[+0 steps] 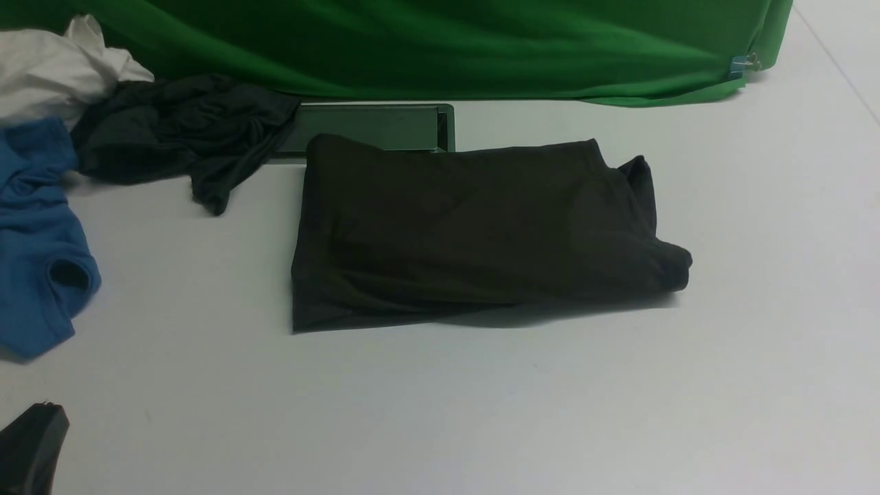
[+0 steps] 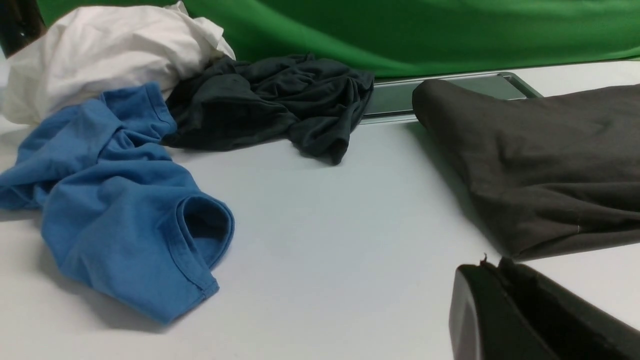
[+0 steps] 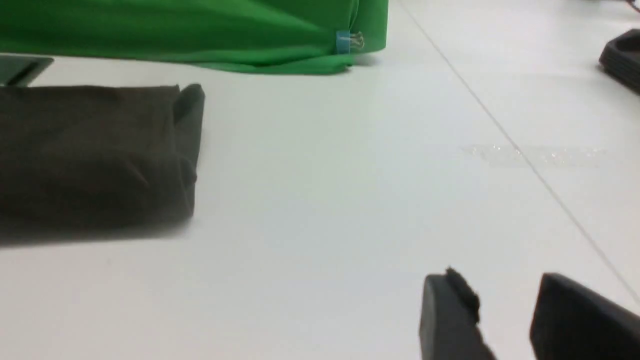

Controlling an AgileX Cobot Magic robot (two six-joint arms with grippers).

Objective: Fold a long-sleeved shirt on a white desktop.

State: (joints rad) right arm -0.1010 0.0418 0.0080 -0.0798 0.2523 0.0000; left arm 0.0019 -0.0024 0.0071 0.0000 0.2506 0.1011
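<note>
The long-sleeved shirt (image 1: 474,227) lies folded into a dark brownish-black rectangle on the middle of the white desktop (image 1: 481,412). No logo or label shows. My left gripper (image 1: 38,426) sits low at the near left, well apart from the shirt. In the left wrist view the left gripper (image 2: 492,265) is shut with nothing in it, and the shirt's left end (image 2: 550,165) lies just beyond it. My right gripper (image 3: 500,285) is open and empty over bare desktop (image 3: 350,175), with the shirt's right end (image 3: 90,150) far off. The right gripper is out of the front view.
A blue garment (image 1: 34,240), a dark grey-teal garment (image 1: 179,130) and a white cloth (image 1: 55,69) are piled at the far left. A green cloth backdrop (image 1: 447,41) runs along the back, with a flat dark panel (image 1: 371,127) behind the shirt. A black object (image 3: 622,57) sits far right.
</note>
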